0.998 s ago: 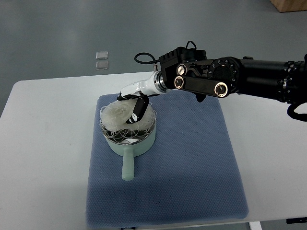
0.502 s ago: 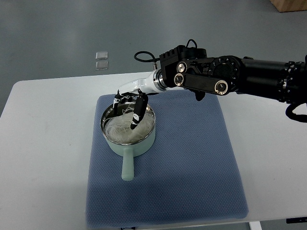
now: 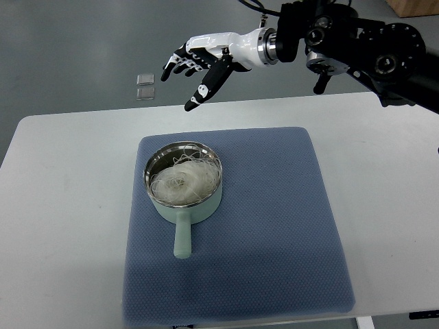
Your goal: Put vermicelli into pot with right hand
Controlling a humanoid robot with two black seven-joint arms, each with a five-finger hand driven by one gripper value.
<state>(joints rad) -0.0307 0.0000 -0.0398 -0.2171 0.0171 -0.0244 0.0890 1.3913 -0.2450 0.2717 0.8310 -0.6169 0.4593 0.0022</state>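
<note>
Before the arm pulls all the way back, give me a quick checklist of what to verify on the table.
1. Vermicelli inside the pot: ok, the nest sits within the rim, a few strands curl up near it.
2. Right robot hand empty: ok, fingers spread, nothing held.
3. Hand clear of the pot: ok, raised beyond the table's far edge.
4. Pot upright on the blue mat: ok, handle points away from the right arm.
5. Strands spilled on the mat: none visible.
6. Left arm: cannot tell, not in view.
</note>
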